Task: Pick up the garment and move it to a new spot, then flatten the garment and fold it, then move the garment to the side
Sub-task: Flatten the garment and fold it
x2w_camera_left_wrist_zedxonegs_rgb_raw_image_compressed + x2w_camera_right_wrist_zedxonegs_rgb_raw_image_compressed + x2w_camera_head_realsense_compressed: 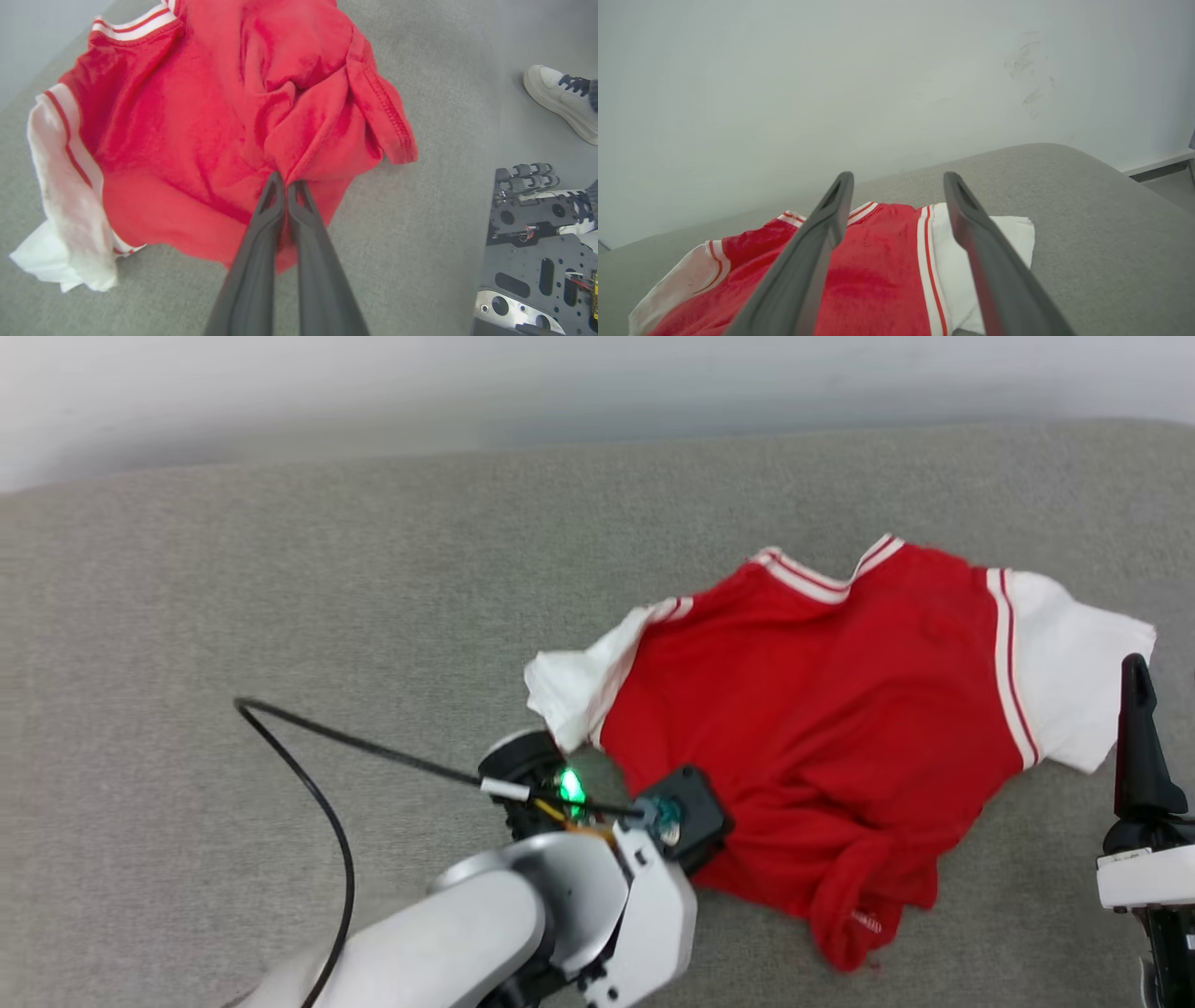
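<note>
Left gripper (286,181) pinched shut on a fold of the garment (822,709); right gripper (897,177) spread wide, holding nothing.

In the left wrist view, soft red knit bunches into ridges from the pinch toward 12 o'clock, with a stitched hem curling at 2 o'clock and a limp white sleeve at 8 o'clock. The garment lies crumpled, plain red side up, at 3 o'clock on a grey woven surface (280,569) in the head view. A thin black cable (364,744) loops off the left wrist toward 9 o'clock. Past the surface's edge in the left wrist view, a dark perforated metal plate (537,242) sits at 4 o'clock and a person's white lace-up shoe (556,98) at 2 o'clock. The right gripper is near the other sleeve, with a smooth pale wall (878,70) behind.
</note>
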